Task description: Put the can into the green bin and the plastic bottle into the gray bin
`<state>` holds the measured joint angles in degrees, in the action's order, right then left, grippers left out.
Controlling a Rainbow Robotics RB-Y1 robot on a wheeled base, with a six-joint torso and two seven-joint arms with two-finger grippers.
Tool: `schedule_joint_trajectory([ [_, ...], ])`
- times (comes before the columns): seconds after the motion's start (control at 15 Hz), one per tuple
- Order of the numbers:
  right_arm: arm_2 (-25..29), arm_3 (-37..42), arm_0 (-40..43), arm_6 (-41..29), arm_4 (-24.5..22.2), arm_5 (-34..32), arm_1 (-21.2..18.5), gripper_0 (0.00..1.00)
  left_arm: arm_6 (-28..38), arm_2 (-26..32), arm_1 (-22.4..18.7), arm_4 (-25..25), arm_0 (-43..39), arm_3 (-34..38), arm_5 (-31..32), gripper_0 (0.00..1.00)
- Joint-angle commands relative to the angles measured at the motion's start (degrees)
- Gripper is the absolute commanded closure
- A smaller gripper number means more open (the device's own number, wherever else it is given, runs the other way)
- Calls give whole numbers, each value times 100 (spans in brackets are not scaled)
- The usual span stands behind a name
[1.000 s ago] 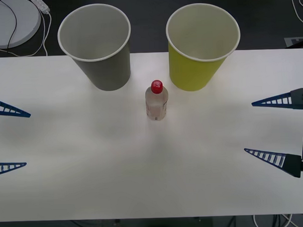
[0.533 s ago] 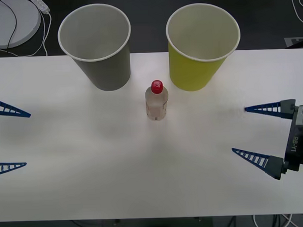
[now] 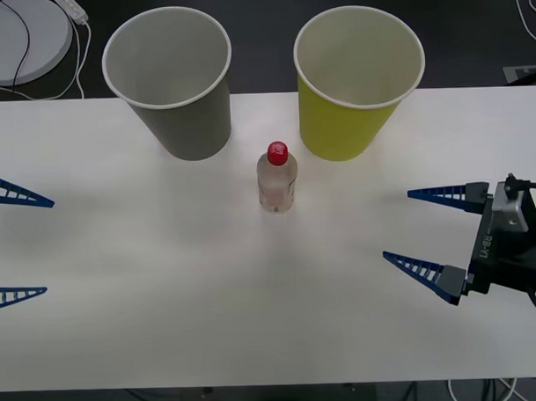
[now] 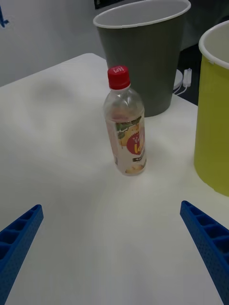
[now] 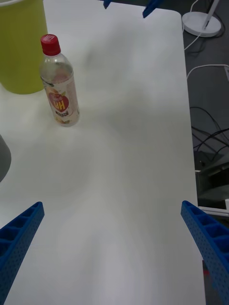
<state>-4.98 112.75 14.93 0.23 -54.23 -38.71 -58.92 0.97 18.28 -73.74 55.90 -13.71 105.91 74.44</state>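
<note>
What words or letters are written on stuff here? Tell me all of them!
"RB-Y1": printed in white on the black body of the right gripper, seen from the front.
White letters on the red cap of the plastic bottle: too blurred to read.
Big letters on the bottle's red-and-white label, beside a fruit picture: too blurred to read for sure.
The gray bin and green bin: no writing.

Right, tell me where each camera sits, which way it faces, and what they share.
Front: above the arms, looking down at the table; both open tools, left tool, right tool.
Right wrist: faces the plastic bottle and gray bin; own fingertips.
Left wrist: faces the bottle and green bin; own fingertips.
All share the bottle.
</note>
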Motion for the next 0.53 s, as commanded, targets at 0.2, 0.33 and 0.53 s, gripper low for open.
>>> schedule_joint_trajectory([
  [0.2,-179,-377,-430,91,-571,4,653,0,0,0,0,0,0,0,0,0],
  [0.33,-442,-702,-676,152,-571,13,908,0,0,0,0,0,0,0,0,0],
  [0.53,-566,-1054,-887,302,-668,13,1365,0,0,0,0,0,0,0,0,0],
])
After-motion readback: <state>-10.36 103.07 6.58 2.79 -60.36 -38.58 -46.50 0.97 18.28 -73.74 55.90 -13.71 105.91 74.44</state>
